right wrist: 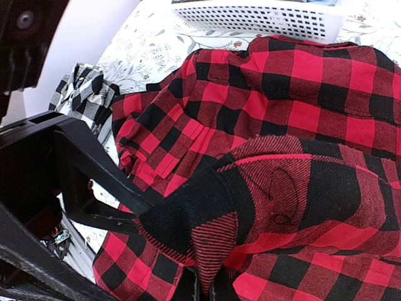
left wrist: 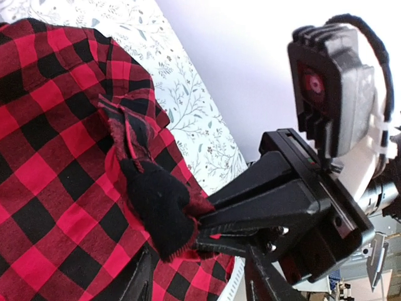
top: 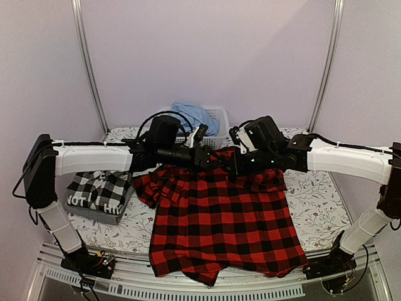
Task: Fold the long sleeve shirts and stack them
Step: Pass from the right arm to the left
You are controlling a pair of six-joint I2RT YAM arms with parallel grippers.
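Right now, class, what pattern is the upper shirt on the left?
A black-and-white check shirt, clearest in the top external view.

Your arms reach inward, level, and meet in the middle (wrists almost touching); left gripper stands with jaws parted; right gripper is clamped on the flannel.

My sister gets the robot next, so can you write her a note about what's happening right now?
Left claw: open, beside the bunched bit of flannel that the right claw pinches.
Right claw: shut on the flannel, near its far end.
Things: flannel mostly spread flat mid-table; check shirt folded on top of a grey shirt, at the left.
Done: those two are stacked.
To do: fold the flannel and add it on top.
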